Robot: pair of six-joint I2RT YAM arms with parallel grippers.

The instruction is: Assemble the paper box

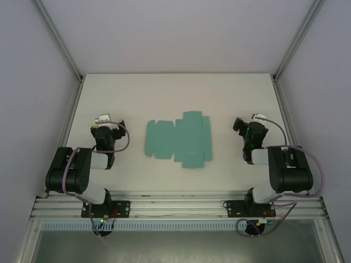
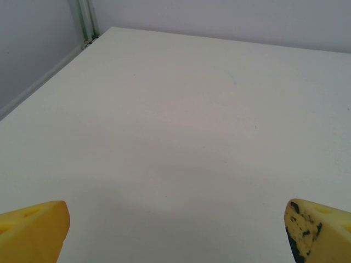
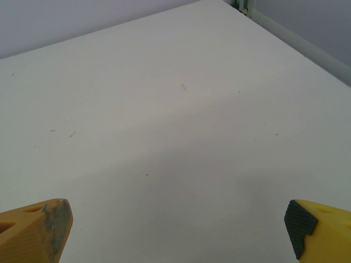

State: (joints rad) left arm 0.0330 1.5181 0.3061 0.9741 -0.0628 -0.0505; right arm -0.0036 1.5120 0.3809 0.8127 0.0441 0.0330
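Note:
The paper box (image 1: pixel 179 140) is a flat teal-green die-cut sheet with flaps and creases, lying in the middle of the white table (image 1: pixel 175 93). My left gripper (image 1: pixel 102 121) rests to its left, well apart from it. In the left wrist view the left gripper (image 2: pixel 176 233) is open, its yellow fingertips (image 2: pixel 34 230) wide apart over bare table. My right gripper (image 1: pixel 239 125) sits to the right of the sheet, also apart from it. Seen from the right wrist, the right gripper (image 3: pixel 178 230) is open with nothing between its yellow fingertips (image 3: pixel 38 229).
Grey walls and metal corner posts (image 1: pixel 59 41) enclose the table on three sides. An aluminium rail (image 1: pixel 175 205) with the arm bases runs along the near edge. Bare table surface lies beyond the sheet toward the back wall.

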